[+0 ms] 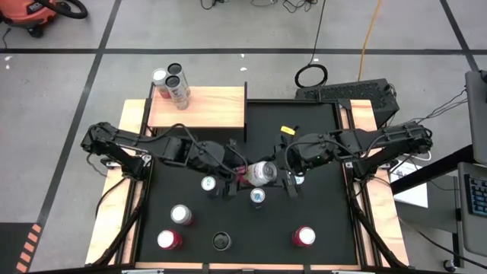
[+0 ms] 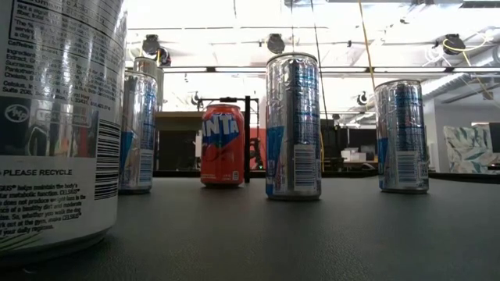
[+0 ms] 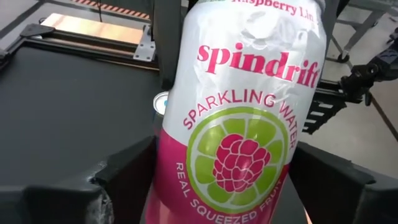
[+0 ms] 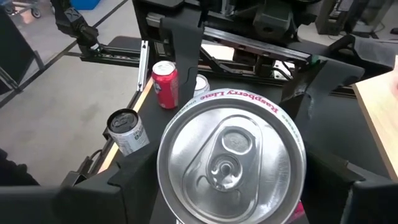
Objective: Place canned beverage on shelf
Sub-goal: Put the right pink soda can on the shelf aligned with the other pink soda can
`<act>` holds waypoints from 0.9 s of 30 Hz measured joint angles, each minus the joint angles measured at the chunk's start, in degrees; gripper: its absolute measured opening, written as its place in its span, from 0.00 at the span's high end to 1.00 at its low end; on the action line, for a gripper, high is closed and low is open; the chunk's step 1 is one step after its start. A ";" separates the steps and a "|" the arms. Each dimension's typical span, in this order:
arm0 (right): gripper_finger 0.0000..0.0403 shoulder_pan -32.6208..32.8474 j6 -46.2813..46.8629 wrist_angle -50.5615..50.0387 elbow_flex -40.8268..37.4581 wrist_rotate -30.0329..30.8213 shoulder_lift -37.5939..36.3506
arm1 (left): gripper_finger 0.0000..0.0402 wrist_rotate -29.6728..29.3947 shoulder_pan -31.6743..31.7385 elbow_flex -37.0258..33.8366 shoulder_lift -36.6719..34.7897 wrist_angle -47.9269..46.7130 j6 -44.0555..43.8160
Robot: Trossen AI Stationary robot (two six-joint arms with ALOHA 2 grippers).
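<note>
A white and pink Spindrift can [image 1: 262,173] hangs on its side above the middle of the black mat, between my two arms. My left gripper [image 1: 247,173] comes at it from the table's left and is shut on its pink bottom end. My right gripper [image 1: 283,173] comes from the right and is shut on its top end, whose silver lid [image 4: 231,158] faces the right wrist camera. The shelf [image 1: 199,108], a pale wood board, stands at the far left with three tall cans [image 1: 171,82] on its far-left corner. My left gripper pinches the can's pink lower part [image 3: 171,177] between its two fingers [image 3: 127,171], one on each side. The fingers come from the table's left, slanting a little downward, and lie along the can. The can lies on its side, clear of the mat. My right gripper pinches the can's top end just behind the rim [image 4: 169,186] between its two fingers [image 4: 127,177]. The fingers come from the table's right, slanting slightly down, along the can. The lid faces back toward this wrist.
Several cans stand on the mat below and nearer: three silver ones [image 1: 209,183] [image 1: 258,196] right under the grippers, one [image 1: 181,215] at near left, red ones [image 1: 169,240] [image 1: 304,236] and a black one [image 1: 221,241] by the near edge. The shelf's right part [image 1: 224,106] is bare wood.
</note>
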 joint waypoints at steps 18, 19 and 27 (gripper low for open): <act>0.30 0.02 0.75 0.39 0.12 -0.47 0.35 | 0.28 -3.26 -1.89 -0.07 0.00 2.02 -1.79; 0.30 0.02 1.49 0.39 0.11 -0.34 0.35 | 0.28 -3.29 -1.97 -0.07 0.00 2.08 -1.91; 0.20 0.00 5.72 0.78 0.11 1.04 0.37 | 0.28 -4.60 -2.01 -0.07 0.00 3.12 -3.72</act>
